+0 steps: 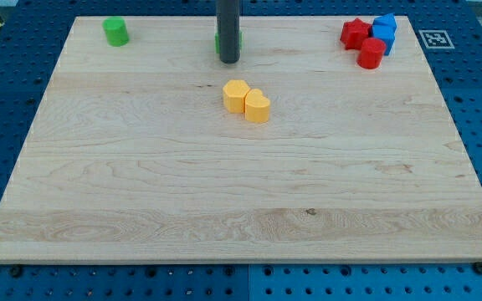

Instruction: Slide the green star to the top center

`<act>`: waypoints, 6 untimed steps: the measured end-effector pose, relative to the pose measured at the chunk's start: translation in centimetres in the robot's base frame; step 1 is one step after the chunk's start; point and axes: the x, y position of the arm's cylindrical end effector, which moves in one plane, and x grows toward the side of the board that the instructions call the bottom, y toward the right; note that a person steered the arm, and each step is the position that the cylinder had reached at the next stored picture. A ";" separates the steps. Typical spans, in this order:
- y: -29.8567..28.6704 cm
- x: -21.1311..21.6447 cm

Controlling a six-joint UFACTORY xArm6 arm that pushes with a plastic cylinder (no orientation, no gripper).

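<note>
Green star [217, 43] is basically at top center already, mostly hidden behind my rod.

Only slivers of green peek out on either side of my tip [229, 62], which sits right in front of it, near the top edge of the wooden board [241, 201], so I can't confirm the star shape or whether we're touching. No jaws on this thing, just a plain rod. My worry: one more nudge toward the view's top could shove it off the edge, or an off-center push could spin it sideways. Green cylinder [115, 32] sits top left, yellow blocks [246, 101] are mid-board below me, red and blue blocks [371, 39] are clustered top right, all well clear.
</note>
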 end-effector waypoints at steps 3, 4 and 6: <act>0.7 0.0; -0.2 0.0; -0.5 -1.1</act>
